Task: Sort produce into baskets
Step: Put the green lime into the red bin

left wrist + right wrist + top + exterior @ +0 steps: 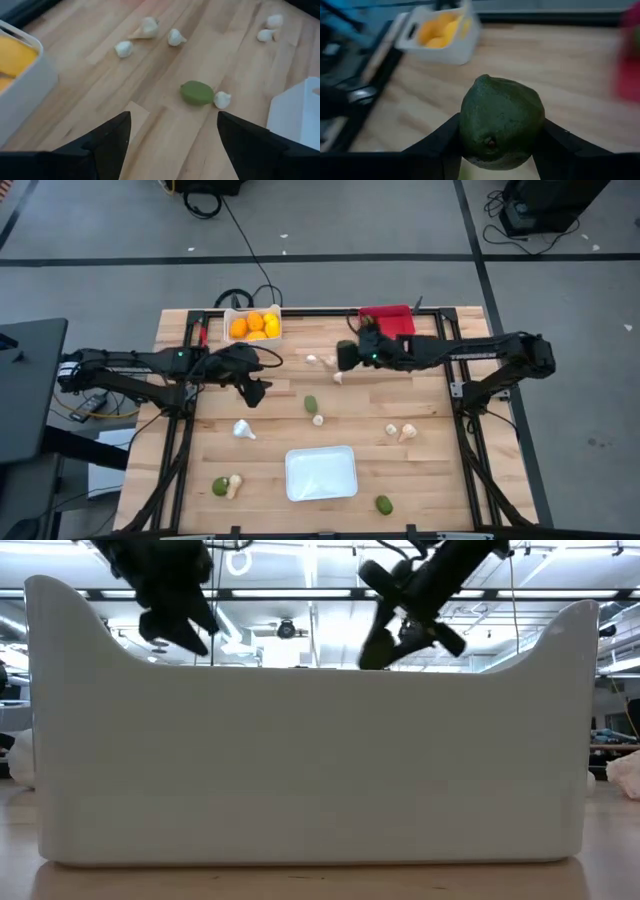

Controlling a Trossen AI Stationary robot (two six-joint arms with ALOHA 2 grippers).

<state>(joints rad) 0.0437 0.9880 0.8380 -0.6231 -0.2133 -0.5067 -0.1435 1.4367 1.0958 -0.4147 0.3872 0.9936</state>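
My right gripper point(343, 356) hangs over the far middle of the table, left of the red bin point(388, 318), shut on a dull green fruit point(500, 120). My left gripper point(256, 392) stands open above the wood near the white bin point(253, 325) of orange fruits, with nothing between its fingers point(112, 135). Ahead of it on the table lie a green fruit point(196, 93) and a garlic bulb point(222, 99), close together. More green fruits point(220, 486) point(384, 503) and garlic bulbs point(243, 429) point(399, 431) lie scattered on the table. My right gripper pinches the green fruit between its two fingers, one on each of its opposite sides point(466, 131). The fingers slant down from the table's right side. The fruit is lifted clear of the table, its rounded top bulging above the fingers.
A shallow white tray point(321, 473) stands near the front middle; its wall point(300, 760) fills the low view. Three garlic bulbs point(312, 360) point(337, 377) lie below and beside the right gripper. Black frame rails run along the table's left and right sides.
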